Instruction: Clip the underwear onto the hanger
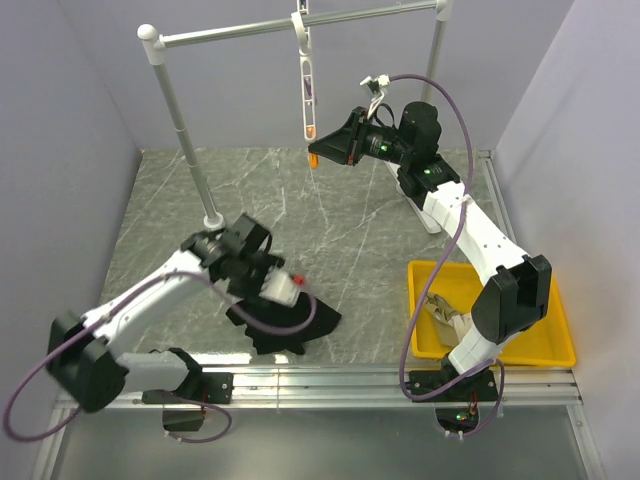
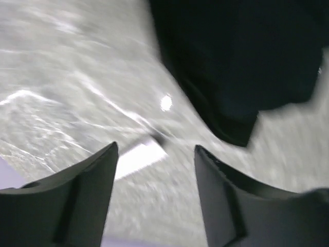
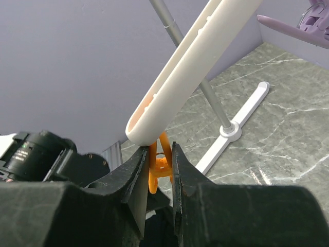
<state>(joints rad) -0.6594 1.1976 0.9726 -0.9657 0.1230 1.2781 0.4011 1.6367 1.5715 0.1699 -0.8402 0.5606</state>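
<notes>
Pinching the hanger's point(image 3: 195, 67) orange clip point(image 3: 160, 167)
Squeezes the orange clip at the hanger's low end with the right claw point(image 3: 159, 149); holds the left claw point(image 2: 154, 152) apart and empty just beside the black underwear point(image 1: 285, 325) on the table point(image 1: 330, 220).

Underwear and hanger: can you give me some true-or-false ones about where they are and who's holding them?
The underwear lies on the table. True.
The left gripper holds the underwear. False: its jaws are open and empty.
The right gripper pinches the orange clip on the hanger. True.
The hanger lies flat on the table. False: it hangs from the rail.
</notes>
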